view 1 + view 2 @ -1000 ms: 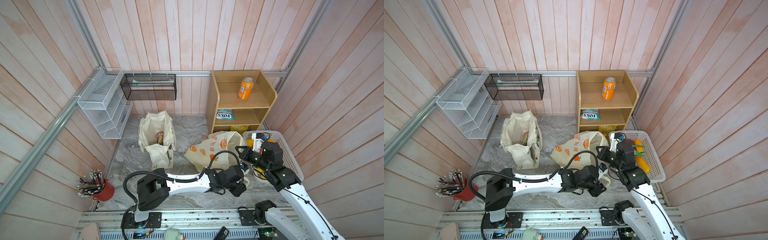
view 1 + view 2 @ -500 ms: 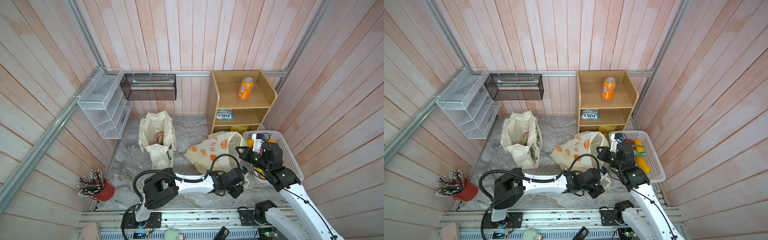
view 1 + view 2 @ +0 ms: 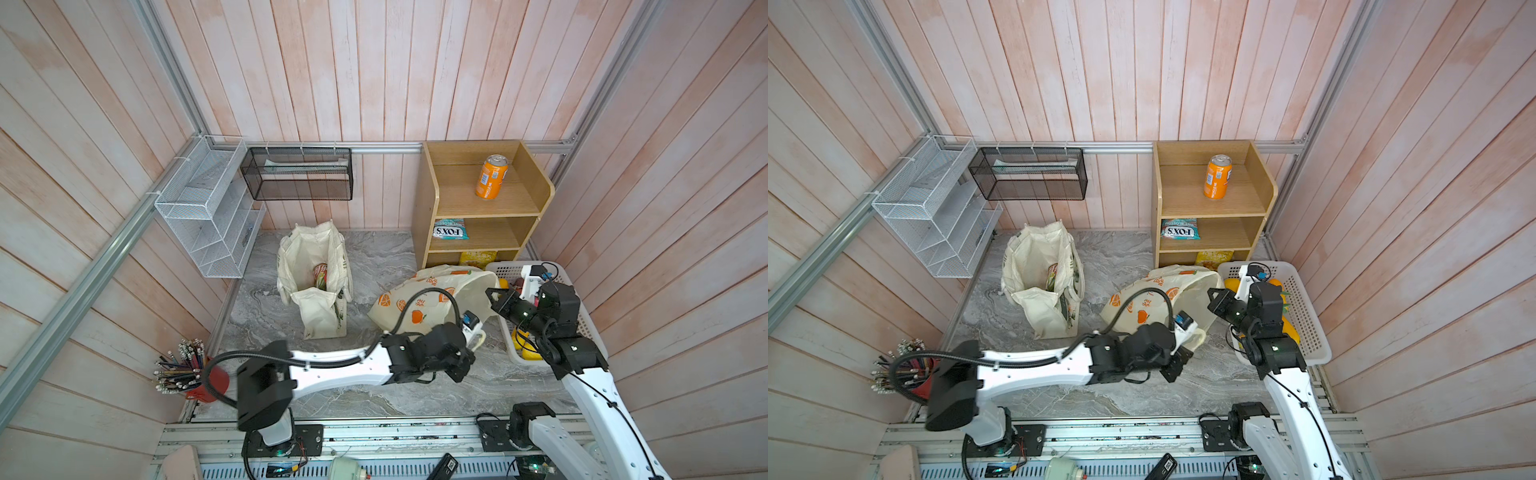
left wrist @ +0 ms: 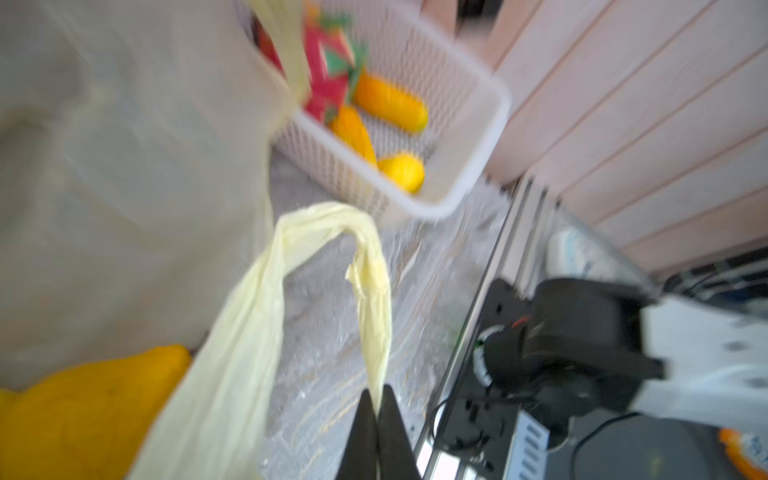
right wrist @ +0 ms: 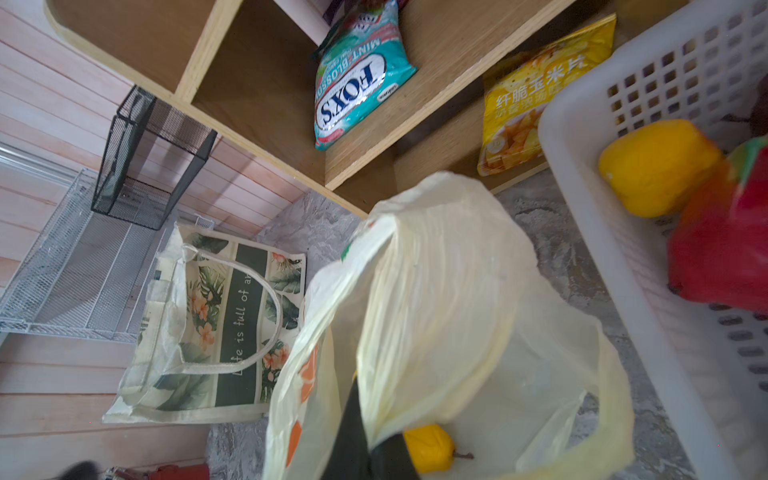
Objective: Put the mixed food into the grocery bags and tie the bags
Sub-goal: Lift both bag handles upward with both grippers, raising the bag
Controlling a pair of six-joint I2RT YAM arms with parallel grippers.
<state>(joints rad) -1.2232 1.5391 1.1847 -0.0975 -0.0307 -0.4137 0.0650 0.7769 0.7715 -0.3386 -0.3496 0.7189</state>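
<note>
Pale pink wooden plank walls (image 3: 374, 62) enclose a grey marble-patterned floor (image 3: 376, 255); a light wooden three-tier shelf unit (image 3: 457, 195) stands far right.

The left arm (image 3: 340, 365) is showing smooth white shells dotted with small dark screw holes, joined by bulky black joint housings. A thick ribbed black cable (image 3: 436, 289) is looping over its wrist, and a second hose (image 3: 207, 378) is curving round its base. The right arm (image 3: 598, 399) is wearing the same white and black, with a thin black wire (image 3: 623, 417) running along it. A blue plug (image 3: 470, 320) is sitting on the left wrist's white camera mount. The left gripper (image 4: 377, 419) is showing slim, black, tapering fingers.
</note>
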